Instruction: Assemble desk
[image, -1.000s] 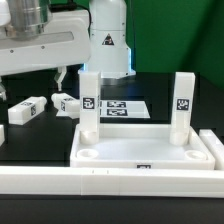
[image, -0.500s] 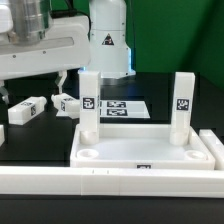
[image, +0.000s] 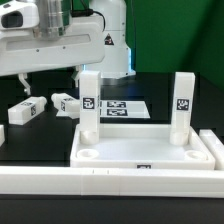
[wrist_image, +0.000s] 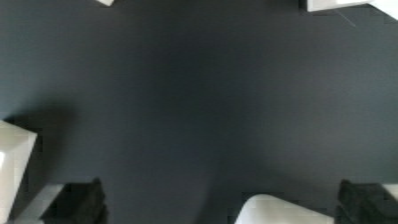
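Black table (image: 30, 150) holds the slab (image: 140, 152), two legs (image: 90, 105) upright in its far sockets. Two loose legs (image: 27, 110) lie at the exterior view's left. Above them hangs the gripper (image: 49, 82), fingers apart, apparently empty.

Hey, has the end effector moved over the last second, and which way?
Yes. The end effector has shifted toward the exterior view's right, ending nearer the upright desk leg on that view's left, which stayed put.

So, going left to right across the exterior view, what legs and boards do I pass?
Outer lying leg → inner lying leg → left standing leg → marker board → right standing leg.
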